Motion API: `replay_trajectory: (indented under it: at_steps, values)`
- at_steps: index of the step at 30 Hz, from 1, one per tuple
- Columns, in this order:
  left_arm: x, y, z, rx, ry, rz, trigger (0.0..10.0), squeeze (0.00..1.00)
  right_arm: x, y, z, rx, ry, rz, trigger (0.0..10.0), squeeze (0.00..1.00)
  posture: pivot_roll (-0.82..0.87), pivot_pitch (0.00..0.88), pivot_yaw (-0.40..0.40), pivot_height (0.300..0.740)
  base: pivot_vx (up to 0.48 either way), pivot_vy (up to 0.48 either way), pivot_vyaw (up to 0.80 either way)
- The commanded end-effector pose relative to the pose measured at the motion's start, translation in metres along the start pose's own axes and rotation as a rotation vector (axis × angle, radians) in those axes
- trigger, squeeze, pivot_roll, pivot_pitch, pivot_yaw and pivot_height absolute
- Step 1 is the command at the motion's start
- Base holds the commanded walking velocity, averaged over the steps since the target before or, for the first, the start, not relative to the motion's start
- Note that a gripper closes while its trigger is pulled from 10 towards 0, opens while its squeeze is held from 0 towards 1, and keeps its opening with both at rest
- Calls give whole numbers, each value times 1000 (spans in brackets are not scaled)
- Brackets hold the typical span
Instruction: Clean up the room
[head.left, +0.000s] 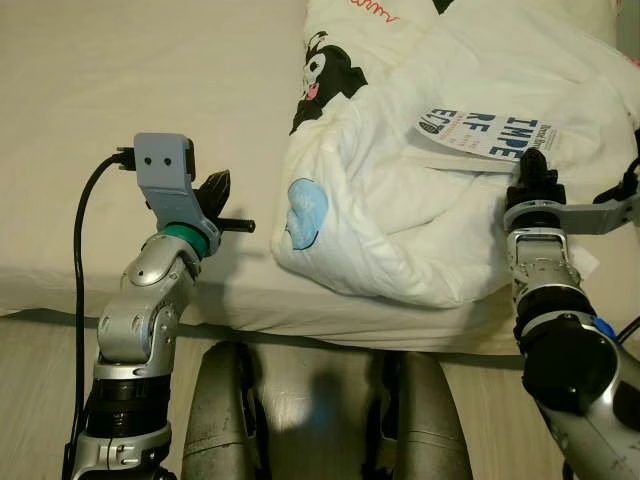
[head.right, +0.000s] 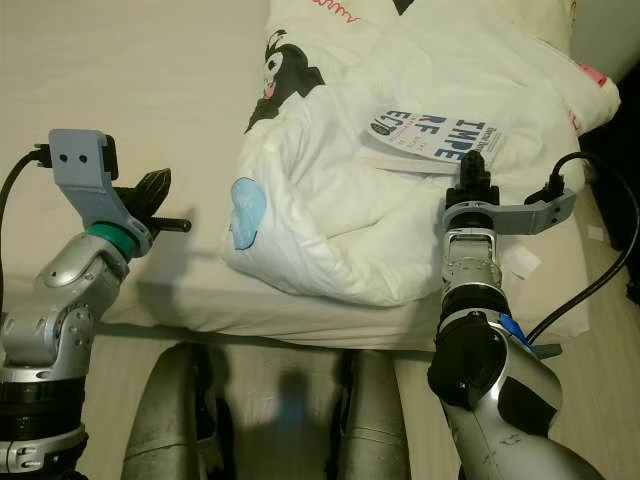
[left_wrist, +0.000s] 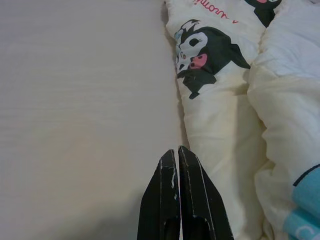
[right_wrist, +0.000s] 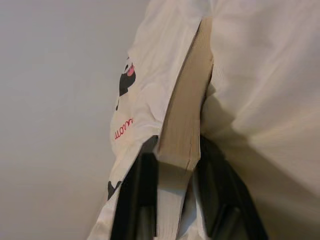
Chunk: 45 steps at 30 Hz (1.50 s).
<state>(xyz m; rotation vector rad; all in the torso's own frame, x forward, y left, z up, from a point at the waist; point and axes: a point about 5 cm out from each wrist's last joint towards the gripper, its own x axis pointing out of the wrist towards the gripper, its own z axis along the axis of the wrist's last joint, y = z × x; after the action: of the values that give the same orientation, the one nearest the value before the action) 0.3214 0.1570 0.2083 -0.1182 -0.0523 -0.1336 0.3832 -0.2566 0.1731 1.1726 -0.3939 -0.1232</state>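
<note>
Nearest to me are my own two legs and a strip of wood floor (head.left: 40, 330) at the foot of the bed (head.left: 120, 120). I am standing square against its near edge.

My left pincer (left_wrist: 177, 165) is raised over the near left part of the bed, above bare sheet, with its two black fingers pressed together and nothing between them. It sits just left of the crumpled white quilt (head.left: 400, 220), apart from it.

My right pincer (right_wrist: 175, 155) is out over the near right side of the quilt. In the right wrist view its fingers stand on either side of the edge of a book (head.left: 490, 132), with the block of pages between them, so I judge I have the book gripped by its near end. From the head views the book lies flat on top of the quilt, its cover printed in dark letters, and it does not look lifted yet.

Farther back the quilt runs up the right half of the bed in a loose heap, with a black cartoon print (head.left: 325, 70) and a light blue patch (head.left: 307, 213) showing. The left half is bare and smooth.

By my reckoning the tidying is at an early stage: the book has yet to come off the bed and go somewhere proper, and the quilt is yet to be spread or folded.
</note>
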Motion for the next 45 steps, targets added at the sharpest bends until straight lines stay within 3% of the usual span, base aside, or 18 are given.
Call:
replay_trajectory:
  at_steps: [1,12,13,14,15,16,17,19,20,22,24,28,31,35,37,40,41,45]
  values:
    - [-1,-1,-6,-1,21,2,10000,0,0,2,0,0,-13,25,0,0,102,225,51,585,0,0,0]
    - [-1,-1,-7,-4,23,5,10000,0,-7,9,-12,-16,-28,91,0,0,90,227,44,585,0,0,0]
    - [-1,0,-8,-5,24,6,10000,0,-9,20,-13,-107,-12,163,3961,0,88,228,44,585,0,0,0]
    - [-1,0,-8,-5,24,6,10000,0,-9,20,-13,-107,-12,163,3961,0,88,228,44,585,0,0,0]
    - [-2,0,-8,-6,25,7,10000,0,-11,32,-14,-200,5,240,10000,0,77,229,46,585,0,0,0]
    - [-2,0,-8,-6,25,7,10000,0,-11,32,-14,-200,5,240,10000,0,77,229,46,585,0,0,0]
    - [-1,0,-8,-7,27,6,10000,0,-13,44,-17,-289,20,319,10000,0,72,230,46,585,0,0,0]
    - [-1,0,-8,-7,27,6,10000,0,-13,44,-17,-289,20,319,10000,0,72,230,46,585,0,0,0]
    - [0,0,-9,-8,27,4,10000,0,-15,57,-17,-374,29,392,10000,0,68,227,46,585,0,0,0]
    - [0,-1,-9,-9,27,1,10000,0,-17,68,-17,-433,30,448,10000,0,67,227,45,585,0,0,0]
    - [0,-1,-9,-9,27,1,10000,0,-17,68,-17,-433,30,448,10000,0,67,227,45,585,0,0,0]
    - [1,-3,-9,-12,25,-2,10000,0,-22,88,-15,-494,17,523,10000,0,62,224,41,585,0,0,0]
    - [1,-3,-9,-12,25,-2,10000,0,-22,88,-15,-494,17,523,10000,0,62,224,41,585,0,0,0]
    - [0,-2,-10,-11,26,0,10000,0,-43,60,-28,-505,-38,264,10000,0,60,227,31,585,0,0,0]
    - [0,-2,-10,-11,26,0,10000,0,-43,60,-28,-505,-38,264,10000,0,60,227,31,585,0,0,0]
    - [0,-2,-11,-9,29,-3,10000,0,-62,59,-41,-530,-61,179,10000,0,58,225,33,585,0,0,0]
    - [1,-3,-12,-5,33,-11,10000,0,-79,63,-50,-603,-72,137,10000,0,58,226,31,585,0,0,0]
    - [2,-4,-12,-4,33,-14,10000,0,-88,60,-51,-665,-70,76,10000,0,56,225,26,585,0,0,0]
